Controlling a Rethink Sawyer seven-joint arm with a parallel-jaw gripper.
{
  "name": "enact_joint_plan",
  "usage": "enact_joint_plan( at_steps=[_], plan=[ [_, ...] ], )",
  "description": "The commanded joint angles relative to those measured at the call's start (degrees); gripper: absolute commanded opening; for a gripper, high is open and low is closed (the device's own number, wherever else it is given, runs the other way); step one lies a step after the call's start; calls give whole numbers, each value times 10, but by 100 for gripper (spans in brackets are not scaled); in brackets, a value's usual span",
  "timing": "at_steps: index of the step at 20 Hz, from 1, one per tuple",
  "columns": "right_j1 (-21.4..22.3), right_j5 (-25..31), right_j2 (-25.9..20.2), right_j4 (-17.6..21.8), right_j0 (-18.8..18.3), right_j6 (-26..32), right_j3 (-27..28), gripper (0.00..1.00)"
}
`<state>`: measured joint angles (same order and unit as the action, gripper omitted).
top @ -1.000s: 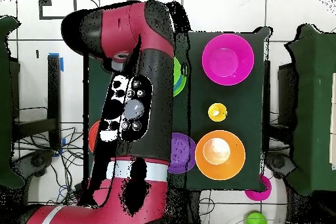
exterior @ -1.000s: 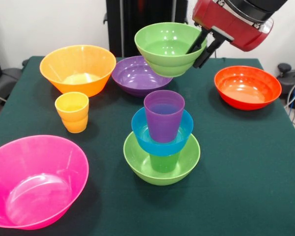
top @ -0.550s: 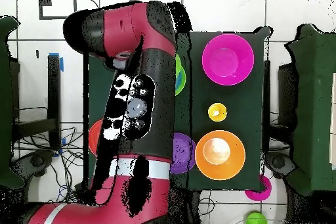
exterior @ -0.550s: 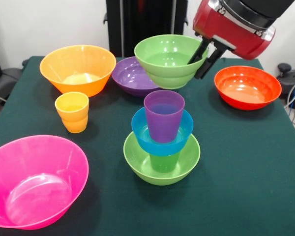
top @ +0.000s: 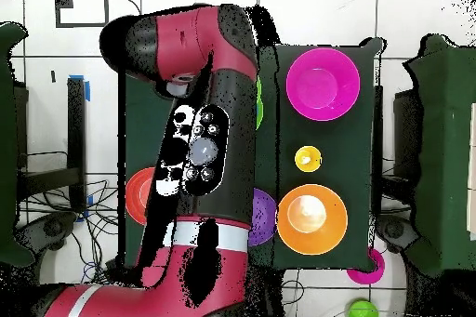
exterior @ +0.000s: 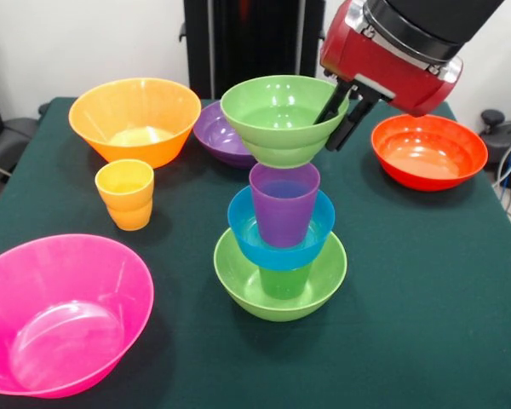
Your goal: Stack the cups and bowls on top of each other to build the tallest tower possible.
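Note:
The tower stands mid-table: a lime-green bowl [exterior: 238,285] holds a green cup [exterior: 285,281], which carries a blue bowl [exterior: 243,226] and a purple cup [exterior: 284,204]. My gripper [exterior: 334,123] is shut on the right rim of a small green bowl [exterior: 277,119], one finger inside and one outside. That bowl hangs slightly tilted, right over the purple cup's mouth, and I cannot tell whether they touch. A yellow-orange cup [exterior: 125,194] stands to the left. In the overhead view the arm [top: 200,146] hides the tower and the gripper.
Loose bowls ring the tower on the green table [exterior: 426,281]: pink [exterior: 60,311] front left, orange [exterior: 134,119] back left, purple [exterior: 217,128] behind the held bowl, red-orange [exterior: 428,150] back right. Overhead shows the pink bowl [top: 322,83], yellow-orange cup [top: 308,157] and orange bowl [top: 311,218].
The gripper has carried the small green bowl down and to the left, from above the purple bowl to just over the purple cup. The tower and the other bowls have not moved.

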<state>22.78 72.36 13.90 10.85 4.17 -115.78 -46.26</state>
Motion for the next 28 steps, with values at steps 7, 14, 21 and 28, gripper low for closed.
enact_joint_plan(
  at_steps=[7,14,21,28],
  plan=[
    [-19,-19,-71,25,-6,121,-56,0],
    [-30,-18,-71,27,-8,126,-39,0],
    [-30,-21,-71,21,-6,114,-50,0],
    [-22,-9,-70,14,-3,104,-62,0]
  ],
)
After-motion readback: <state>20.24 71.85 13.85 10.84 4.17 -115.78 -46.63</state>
